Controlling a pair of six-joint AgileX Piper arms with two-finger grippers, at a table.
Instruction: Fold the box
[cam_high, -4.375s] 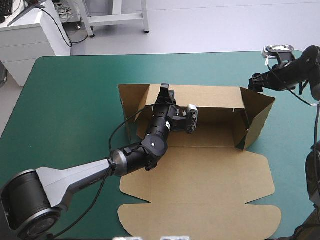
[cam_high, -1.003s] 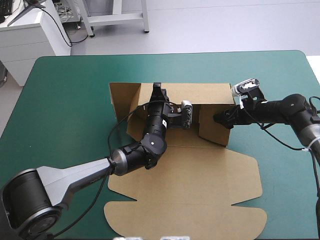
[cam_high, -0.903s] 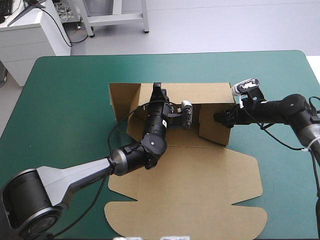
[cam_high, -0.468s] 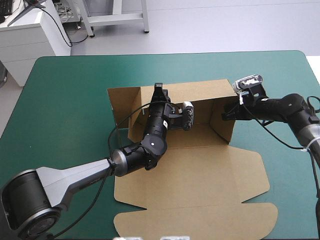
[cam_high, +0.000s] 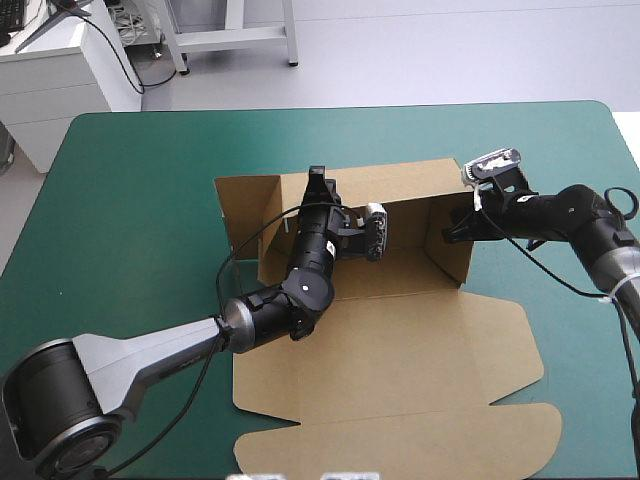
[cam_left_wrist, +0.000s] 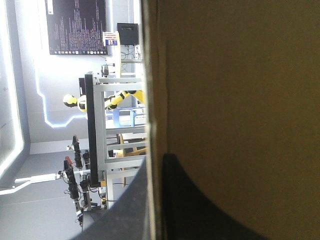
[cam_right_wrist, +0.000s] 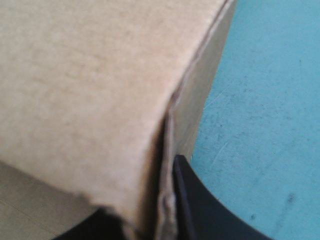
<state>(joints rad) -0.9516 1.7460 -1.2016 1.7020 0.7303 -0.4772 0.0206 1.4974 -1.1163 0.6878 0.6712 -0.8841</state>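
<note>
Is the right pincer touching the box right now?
Touching. In the right wrist view the right pincer is closed on the box: its wall edge sits between the black fingers with no gap.

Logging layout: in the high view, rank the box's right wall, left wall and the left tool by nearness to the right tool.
1. Right wall, gripped by the right tool.
2. Left tool, on the back wall.
3. Left wall, beyond the left tool.

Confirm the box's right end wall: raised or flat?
Raised. In the high view the box's right end wall stands upright, the right gripper shut on its top edge; the lid lies flat.
</note>
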